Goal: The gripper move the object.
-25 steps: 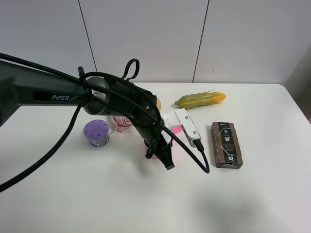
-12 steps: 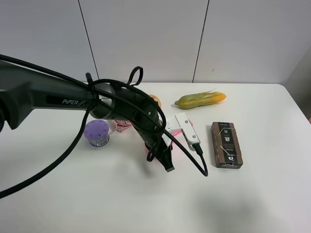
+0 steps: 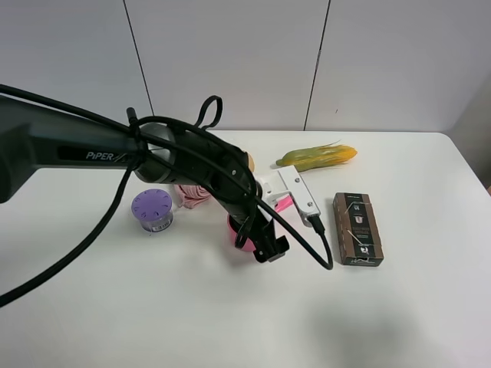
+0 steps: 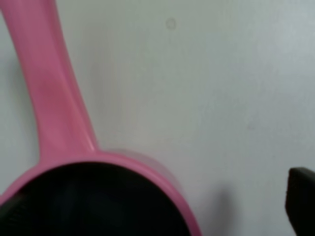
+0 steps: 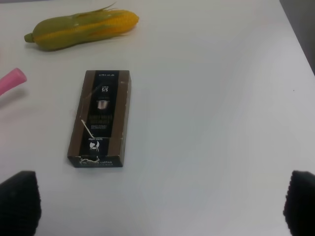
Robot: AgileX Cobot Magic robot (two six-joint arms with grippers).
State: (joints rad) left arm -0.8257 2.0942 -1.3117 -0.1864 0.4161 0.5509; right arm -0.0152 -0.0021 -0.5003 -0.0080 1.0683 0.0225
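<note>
The pink toy saucepan sits on the white table near the middle, its handle pointing towards the back right. My left gripper reaches across from the left and hangs right over the pan, hiding most of it. In the left wrist view the pan takes up the left and bottom of the frame with its dark inside and straight handle. The left gripper is open, with one fingertip outside the rim. My right gripper is open and empty over bare table, out of the high view.
A purple round lidded container and a pink rolled cloth lie left of the pan. A corn cob lies at the back. A brown box lies to the right. The box and corn show in the right wrist view.
My left gripper has turned and shifted slightly right over the pan. The white bracket has swung back up. The pan has stayed in place.
</note>
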